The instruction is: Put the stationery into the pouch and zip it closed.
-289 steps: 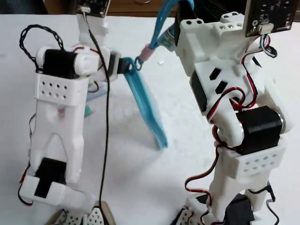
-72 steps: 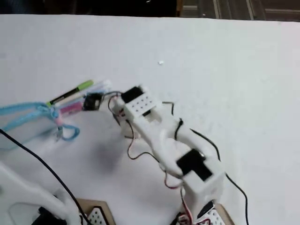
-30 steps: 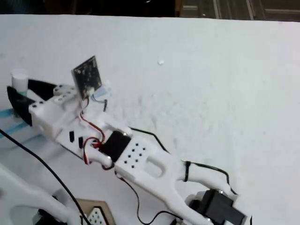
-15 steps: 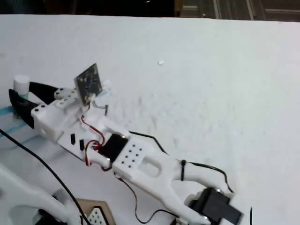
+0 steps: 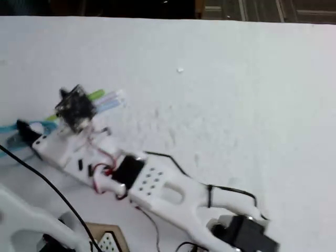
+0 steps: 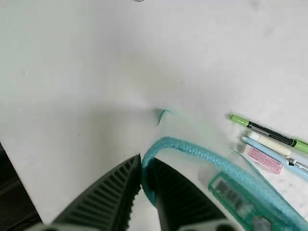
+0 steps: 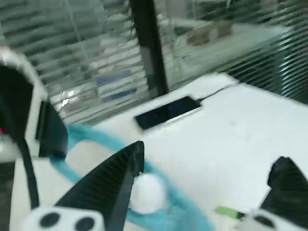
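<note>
The left gripper [image 6: 143, 164] is pinched on the pouch [image 6: 226, 175] cord, with pens [image 6: 267, 137] beyond it on the counter [image 6: 96, 72]. The right gripper [image 7: 211, 154] gapes wide above the pouch.

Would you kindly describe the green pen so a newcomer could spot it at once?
On the white table, find the stationery beside the teal pouch. The green pen is the outermost piece, farthest from the pouch; it alone has green ends and a black barrel.

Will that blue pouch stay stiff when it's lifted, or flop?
Probably flop: the pouch cord bends in a loose arc from where the left gripper pinches it. It looks thin and soft, so it is likely light too.
</note>
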